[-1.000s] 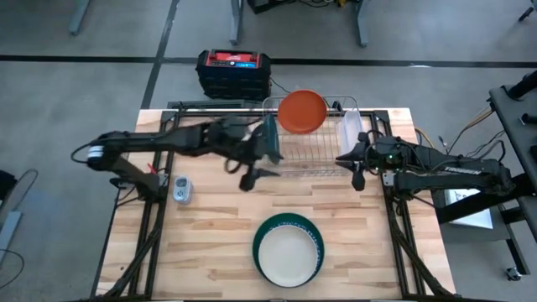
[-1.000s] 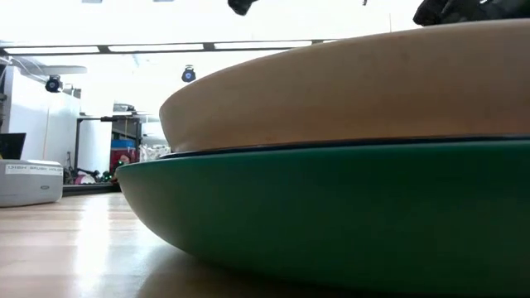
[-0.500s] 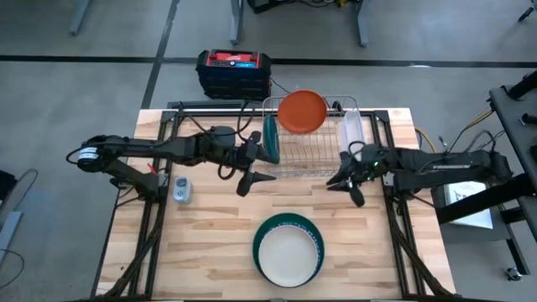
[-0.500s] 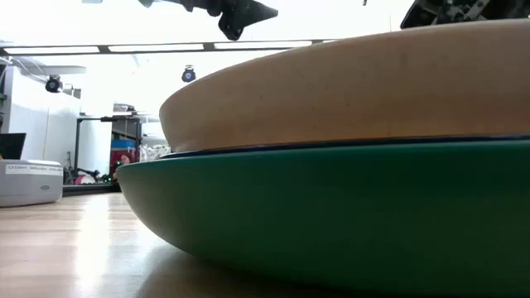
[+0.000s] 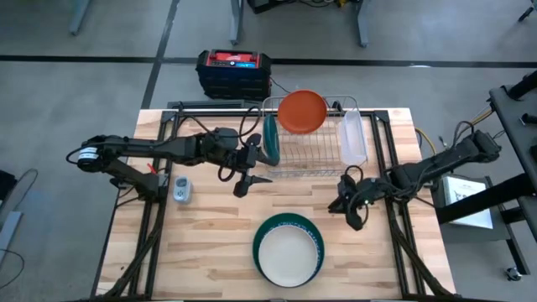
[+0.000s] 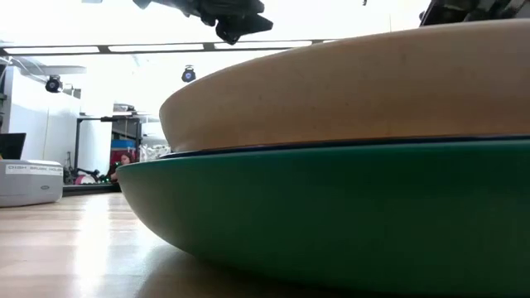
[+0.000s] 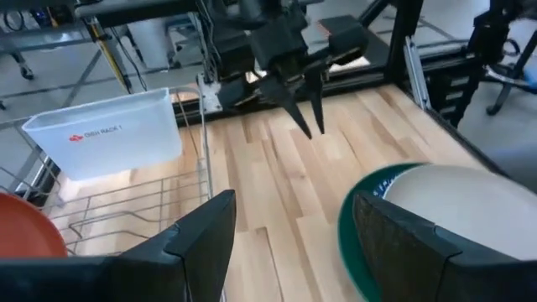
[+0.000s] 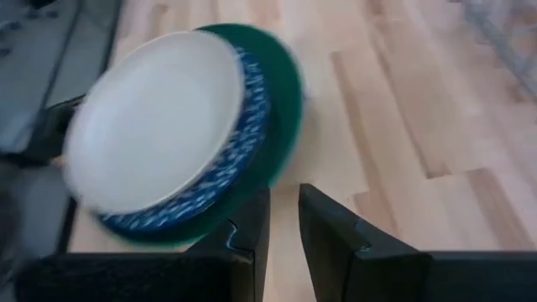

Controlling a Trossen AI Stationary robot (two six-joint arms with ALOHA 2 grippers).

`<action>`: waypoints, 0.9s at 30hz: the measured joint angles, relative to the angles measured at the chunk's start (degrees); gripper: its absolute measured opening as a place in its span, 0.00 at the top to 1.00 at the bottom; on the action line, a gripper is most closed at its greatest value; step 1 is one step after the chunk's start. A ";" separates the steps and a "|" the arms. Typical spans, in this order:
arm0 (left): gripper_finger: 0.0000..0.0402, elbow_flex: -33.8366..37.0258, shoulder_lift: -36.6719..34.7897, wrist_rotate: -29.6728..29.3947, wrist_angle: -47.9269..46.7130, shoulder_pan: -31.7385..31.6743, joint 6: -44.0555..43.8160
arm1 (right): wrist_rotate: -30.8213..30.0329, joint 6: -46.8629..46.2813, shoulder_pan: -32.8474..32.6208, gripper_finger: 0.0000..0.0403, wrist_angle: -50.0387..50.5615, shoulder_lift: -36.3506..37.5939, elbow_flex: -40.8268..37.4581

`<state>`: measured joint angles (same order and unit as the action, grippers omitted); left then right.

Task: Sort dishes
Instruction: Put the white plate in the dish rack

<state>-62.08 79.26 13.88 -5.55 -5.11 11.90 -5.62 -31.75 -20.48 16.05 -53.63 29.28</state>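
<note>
A stack of dishes rests on the near middle of the table: a white plate on a blue-patterned dish in a dark green bowl. An orange plate and a dark green plate stand on edge in the wire rack. My left gripper hovers open, left of the rack's near corner. My right gripper hovers to the right of the stack with a narrow gap between its fingers. It also shows in the left wrist view.
A clear plastic tray hangs on the rack's right side. A small white device lies near the table's left edge. A black and red box sits beyond the far edge. Bare wood lies between the rack and the stack.
My right gripper has moved from the rack's right near corner toward the near edge, and now sits beside the stack. My left gripper has drawn back a little to the left from the rack and come lower. No dish has moved.
</note>
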 joint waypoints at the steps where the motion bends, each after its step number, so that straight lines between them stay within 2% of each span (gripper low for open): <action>1: 0.43 0.00 0.00 0.01 -0.65 -0.08 0.39 | -0.78 -0.66 -0.17 0.84 -0.74 -1.11 0.00; 8: 0.43 0.00 0.00 -0.01 -1.58 -0.04 0.59 | -0.50 -3.17 -1.48 0.75 -8.31 -10.87 0.52; 15: 0.43 0.00 1.16 0.13 -3.62 0.18 -3.65 | -0.47 -8.44 -3.08 0.66 -8.59 -18.96 3.22; 21: 0.43 0.00 1.77 0.17 -3.62 0.40 -4.07 | -0.40 -9.24 -5.23 0.62 -8.69 -22.79 6.28; 27: 0.43 0.00 2.47 0.19 -3.43 0.42 -11.17 | -0.40 -8.79 -6.65 0.62 -9.05 -24.39 8.85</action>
<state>-62.08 81.73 14.06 -8.98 -4.69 0.73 -6.02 -40.54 -27.13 7.01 -78.02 38.13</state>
